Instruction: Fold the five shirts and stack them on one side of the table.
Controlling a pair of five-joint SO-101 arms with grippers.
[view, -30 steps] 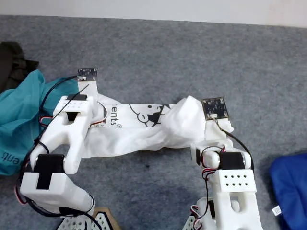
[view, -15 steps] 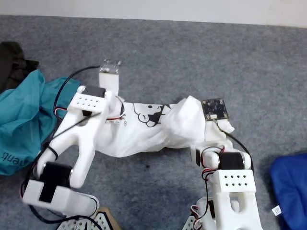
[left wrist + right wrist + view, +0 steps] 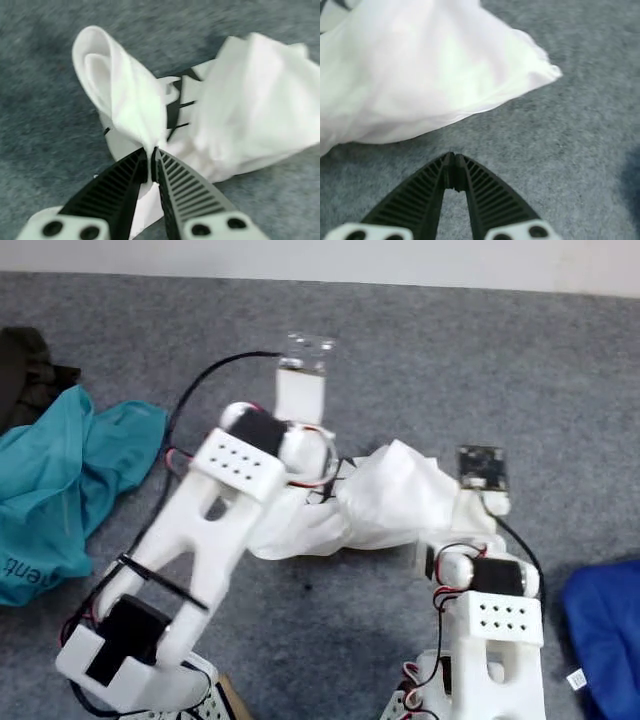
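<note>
Shirt pinched in left gripper (wrist view), right gripper closed

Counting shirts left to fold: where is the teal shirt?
In the high view the teal shirt lies at the left edge of the table, apart from the white shirt.

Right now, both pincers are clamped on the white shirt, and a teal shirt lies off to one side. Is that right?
Only the left pincer is clamped on the white shirt; the right wrist view shows the right pincer shut on nothing, beside it. The teal shirt does lie off to one side.
</note>
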